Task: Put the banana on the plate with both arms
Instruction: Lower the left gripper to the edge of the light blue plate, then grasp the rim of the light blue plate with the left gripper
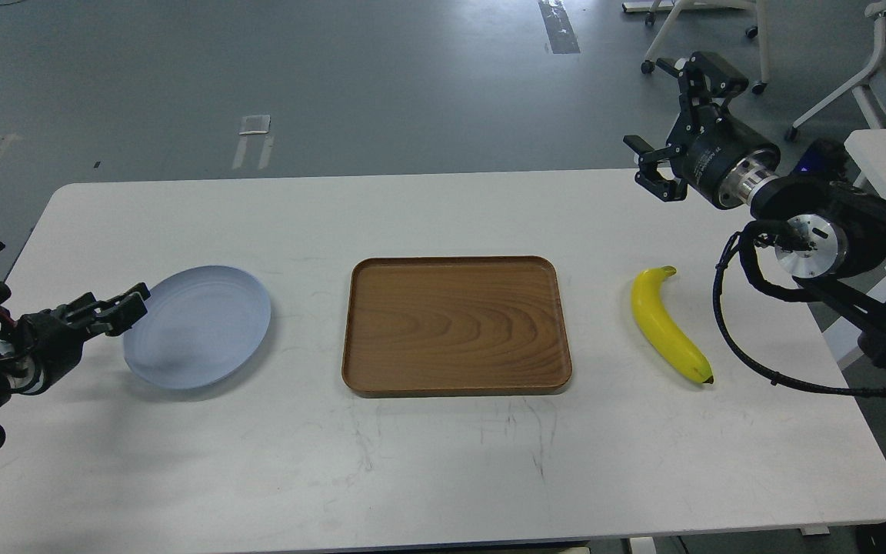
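The yellow banana (668, 327) lies on the white table (443, 462) at the right, stem end toward the back, with nothing touching it. The pale blue plate (197, 327) sits at the left and is empty. My left gripper (116, 308) is low at the plate's left rim. It is dark and seen side-on, so I cannot tell its fingers apart. My right gripper (666, 115) is open and empty. It is raised above the table's far right edge, behind and above the banana.
A rectangular brown wooden tray (454, 325) lies empty in the middle, between plate and banana. A black cable (758, 365) loops from my right arm just right of the banana. White chairs (858, 69) and another table stand beyond the far right corner.
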Robot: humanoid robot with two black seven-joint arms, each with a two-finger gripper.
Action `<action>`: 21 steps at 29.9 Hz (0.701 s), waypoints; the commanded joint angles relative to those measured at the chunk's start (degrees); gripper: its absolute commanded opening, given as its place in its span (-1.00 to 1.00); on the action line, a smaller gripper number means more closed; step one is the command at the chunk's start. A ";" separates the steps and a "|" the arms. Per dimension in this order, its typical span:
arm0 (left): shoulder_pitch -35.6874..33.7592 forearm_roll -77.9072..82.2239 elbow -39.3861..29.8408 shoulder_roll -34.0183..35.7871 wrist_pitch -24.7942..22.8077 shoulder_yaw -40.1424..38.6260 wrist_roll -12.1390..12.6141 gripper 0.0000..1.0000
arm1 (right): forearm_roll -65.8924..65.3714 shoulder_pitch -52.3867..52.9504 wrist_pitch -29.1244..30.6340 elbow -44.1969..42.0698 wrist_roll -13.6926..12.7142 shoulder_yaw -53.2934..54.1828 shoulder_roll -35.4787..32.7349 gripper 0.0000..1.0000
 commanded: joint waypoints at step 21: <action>1.14 -2.12 6.47 -3.90 -3.41 0.07 -1.15 0.34 | 0.01 -0.24 -0.26 -0.20 -0.01 0.09 -0.73 1.00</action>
